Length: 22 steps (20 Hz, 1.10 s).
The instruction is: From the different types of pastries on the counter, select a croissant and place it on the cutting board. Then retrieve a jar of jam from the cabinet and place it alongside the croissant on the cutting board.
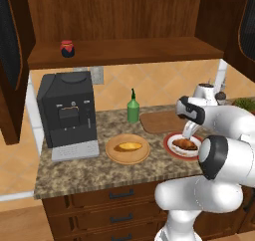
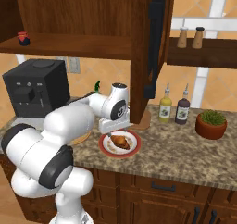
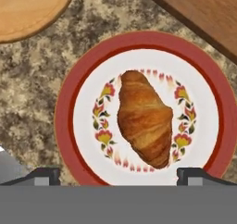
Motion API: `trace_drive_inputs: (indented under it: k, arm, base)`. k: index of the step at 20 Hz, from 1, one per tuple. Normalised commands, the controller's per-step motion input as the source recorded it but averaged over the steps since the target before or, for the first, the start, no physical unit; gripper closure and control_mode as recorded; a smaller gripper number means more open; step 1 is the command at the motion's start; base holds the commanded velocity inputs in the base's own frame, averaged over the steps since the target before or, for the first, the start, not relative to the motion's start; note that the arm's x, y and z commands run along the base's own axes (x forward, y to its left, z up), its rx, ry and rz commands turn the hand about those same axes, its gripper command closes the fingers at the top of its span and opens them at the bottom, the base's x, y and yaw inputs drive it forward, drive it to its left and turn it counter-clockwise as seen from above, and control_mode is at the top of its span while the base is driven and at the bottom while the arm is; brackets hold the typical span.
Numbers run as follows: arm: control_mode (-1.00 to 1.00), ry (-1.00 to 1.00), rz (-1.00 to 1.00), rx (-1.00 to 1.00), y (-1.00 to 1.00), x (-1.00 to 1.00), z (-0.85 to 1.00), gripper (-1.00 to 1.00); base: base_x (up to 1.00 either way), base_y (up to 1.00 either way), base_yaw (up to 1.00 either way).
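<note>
The croissant (image 3: 144, 119) lies in the middle of a red-rimmed white plate (image 3: 62, 121) on the counter (image 1: 74, 173). My gripper (image 3: 119, 176) hangs just above it, open, with one fingertip on each side of the pastry and nothing held. From the base views the gripper (image 1: 188, 134) points down over the croissant (image 1: 185, 144). The cutting board (image 1: 159, 121) lies bare behind the plate. The other pastry, a golden oval bun (image 1: 130, 146), rests on a round wooden plate (image 1: 124, 159). The jar of jam (image 1: 67, 48) stands on the cabinet shelf (image 1: 129, 53), far left.
A black coffee machine (image 1: 67, 110) fills the counter's left end, and a green squeeze bottle (image 1: 133, 108) stands behind the wooden plate. An open cabinet door (image 2: 155, 42) hangs right of the arm. Two sauce bottles (image 2: 165, 107) and a potted plant (image 2: 211, 123) stand further right.
</note>
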Motion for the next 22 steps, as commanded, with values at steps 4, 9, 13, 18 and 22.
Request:
trace_drive_inputs:
  k: [4, 9, 13, 18, 22]
  arm:
    - [-1.00, -0.02, -0.04, -0.06, 0.09, 0.44, -0.29, -1.00]
    - [-1.00, -0.11, 0.00, 0.00, -0.30, -0.12, -0.23, -1.00]
    - [-1.00, -0.10, 0.00, 0.00, 0.02, -0.49, -0.07, -1.00]
    - [-1.00, -0.07, -0.05, -0.03, 0.30, -0.31, 0.00, -1.00]
    - [-1.00, 0.00, -0.04, -0.02, 0.03, 0.26, -0.18, -1.00]
  base:
    - [0.00, 0.00, 0.00]
    - [0.00, 0.00, 0.00]
    - [0.00, 0.00, 0.00]
    - [0.00, 0.00, 0.00]
    - [0.00, 0.00, 0.00]
